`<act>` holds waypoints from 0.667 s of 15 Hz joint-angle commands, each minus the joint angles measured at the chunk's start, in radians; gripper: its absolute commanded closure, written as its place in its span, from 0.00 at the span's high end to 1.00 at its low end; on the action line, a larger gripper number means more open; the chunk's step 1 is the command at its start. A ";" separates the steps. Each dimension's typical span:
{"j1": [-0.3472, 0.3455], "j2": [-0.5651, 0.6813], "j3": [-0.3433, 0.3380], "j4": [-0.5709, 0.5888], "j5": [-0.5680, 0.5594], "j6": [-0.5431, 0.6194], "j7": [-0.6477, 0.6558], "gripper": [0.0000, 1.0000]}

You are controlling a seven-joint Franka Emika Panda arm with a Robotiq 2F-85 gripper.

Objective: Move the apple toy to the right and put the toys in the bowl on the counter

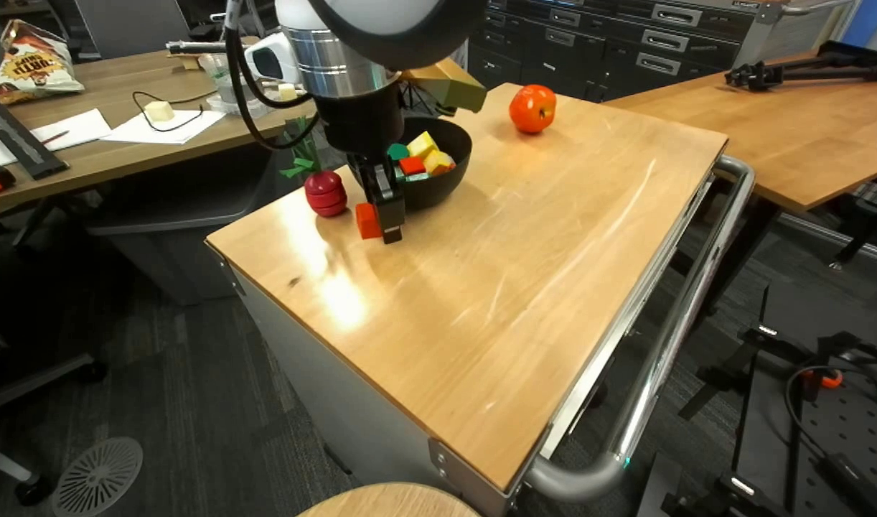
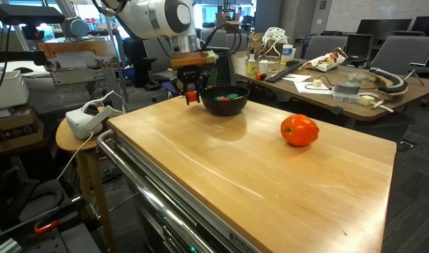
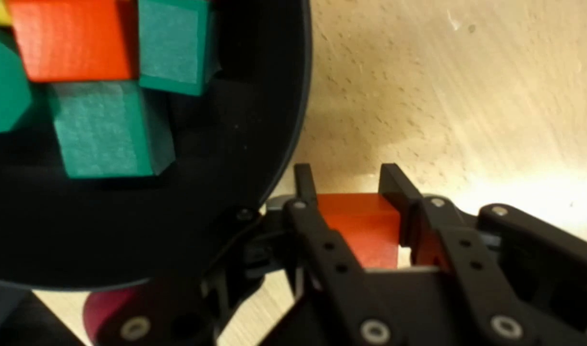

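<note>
While the partly closed black tool grips a red cuboid toy (wrist view, lower centre), bowl-emptying appears in hand. Next, presumably: a set-down on the counter, clear of the round black bowl, upper left.

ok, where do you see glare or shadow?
In both exterior views, bright glare on the counter; in an exterior view, a soft dark patch, shadow or reflection, in front of the bowl; in the wrist view, white glare beside the gripper, at picture right.
</note>
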 commanded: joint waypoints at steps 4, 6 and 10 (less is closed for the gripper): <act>-0.070 0.021 0.085 0.004 0.181 -0.019 -0.317 0.12; -0.060 0.008 0.082 -0.012 0.189 -0.022 -0.351 0.12; -0.034 -0.021 0.069 -0.038 0.154 -0.027 -0.357 0.12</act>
